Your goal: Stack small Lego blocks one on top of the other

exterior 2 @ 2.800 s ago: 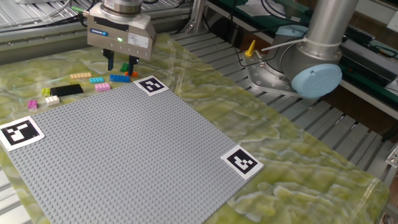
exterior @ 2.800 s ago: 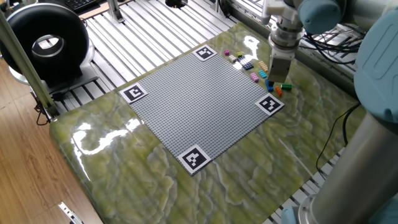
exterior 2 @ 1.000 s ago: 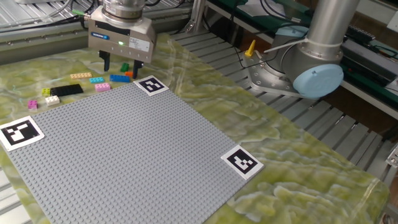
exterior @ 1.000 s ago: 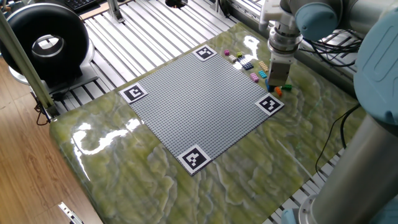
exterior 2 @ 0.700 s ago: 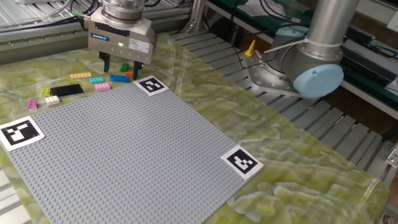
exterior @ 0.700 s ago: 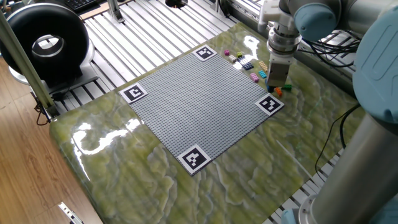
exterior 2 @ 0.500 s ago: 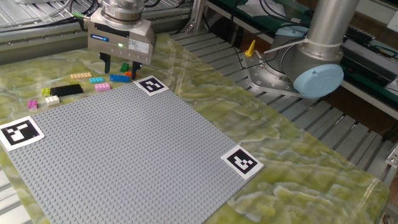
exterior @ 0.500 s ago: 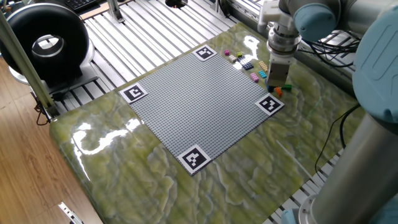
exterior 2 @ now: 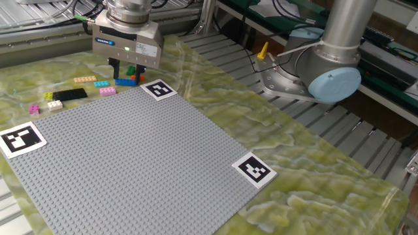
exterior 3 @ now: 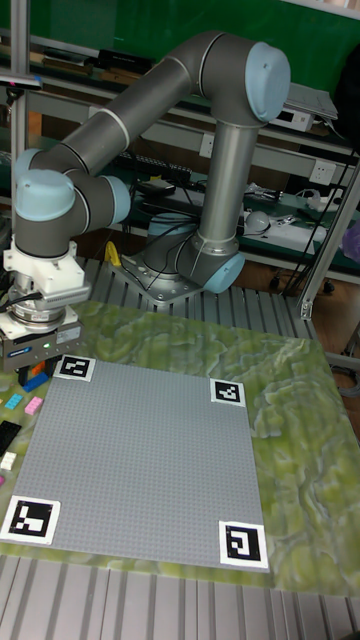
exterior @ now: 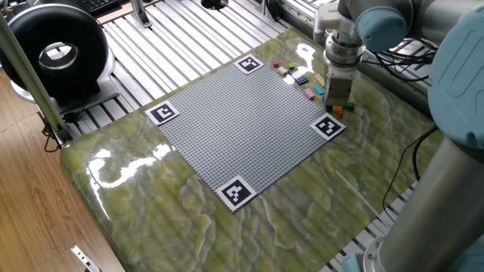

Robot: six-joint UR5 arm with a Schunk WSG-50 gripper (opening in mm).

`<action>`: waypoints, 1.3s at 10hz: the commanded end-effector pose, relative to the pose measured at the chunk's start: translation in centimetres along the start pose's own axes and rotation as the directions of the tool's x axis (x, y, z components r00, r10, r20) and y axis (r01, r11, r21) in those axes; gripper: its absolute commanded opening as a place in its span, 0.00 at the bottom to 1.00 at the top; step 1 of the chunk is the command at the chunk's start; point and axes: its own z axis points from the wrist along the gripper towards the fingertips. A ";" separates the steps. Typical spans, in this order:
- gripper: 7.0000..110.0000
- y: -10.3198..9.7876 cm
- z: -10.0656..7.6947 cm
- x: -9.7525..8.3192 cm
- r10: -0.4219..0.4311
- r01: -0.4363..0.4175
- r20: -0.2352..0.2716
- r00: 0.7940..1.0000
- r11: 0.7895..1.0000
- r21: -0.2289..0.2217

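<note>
Several small Lego blocks lie loose by the far corner of the grey baseplate (exterior 2: 130,163): blue (exterior 2: 124,82), cyan (exterior 2: 101,83), pink (exterior 2: 107,91), yellow (exterior 2: 48,96) and white (exterior 2: 55,104) ones. A blue block sits just under my gripper, with a green and an orange one (exterior 2: 137,78) beside it. The gripper is open and low over the table, with one finger on each side of the blue block and a gap left on both sides. In the one fixed view the gripper (exterior: 336,102) hides most of the blue block, and the orange block (exterior: 338,110) shows beside it. None of the blocks is stacked.
Black-and-white marker tags (exterior 2: 160,89) sit at the baseplate's corners. A flat black piece (exterior 2: 70,94) and a tan block (exterior 2: 84,79) lie among the loose bricks. The arm's base (exterior 2: 307,72) stands past the table's edge, and a black round device (exterior: 57,53) sits on the slatted frame.
The gripper has sunk lower over the blue block. Its fingers now stand closer together around the blue block. No block has moved.
</note>
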 end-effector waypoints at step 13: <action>0.57 -0.1 0.3 -0.3 -0.058 0.058 0.004 0.998 0.998 0.001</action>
